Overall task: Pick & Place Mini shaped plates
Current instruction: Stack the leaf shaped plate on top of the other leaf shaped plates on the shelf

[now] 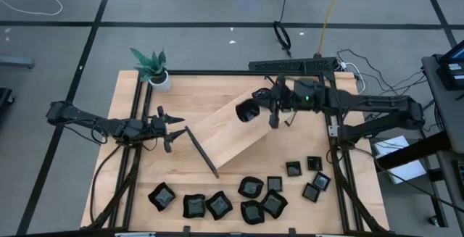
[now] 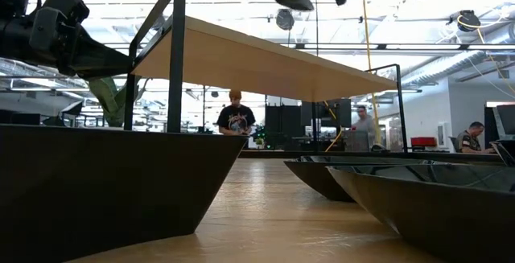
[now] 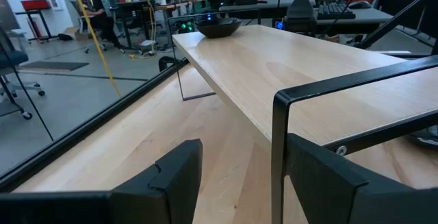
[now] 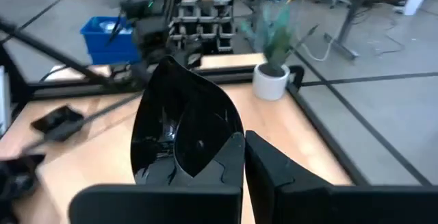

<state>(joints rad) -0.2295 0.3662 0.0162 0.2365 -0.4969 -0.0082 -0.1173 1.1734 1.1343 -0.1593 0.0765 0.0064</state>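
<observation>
Black plate (image 1: 247, 111) in right end effector (image 1: 270, 109)

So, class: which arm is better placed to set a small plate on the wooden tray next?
Right: its claw already grips a glossy black plate over the pale wooden tray. The left claw is open at the tray's black end rail.

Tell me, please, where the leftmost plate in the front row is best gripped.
Probably by its upturned rim, from straight above, with one finger inside and one outside. The leftmost plate lies flat and shallow, so it offers no side hold, and its left edge is free of neighbours. The right gripper pinches the held plate by the rim likewise.
</observation>
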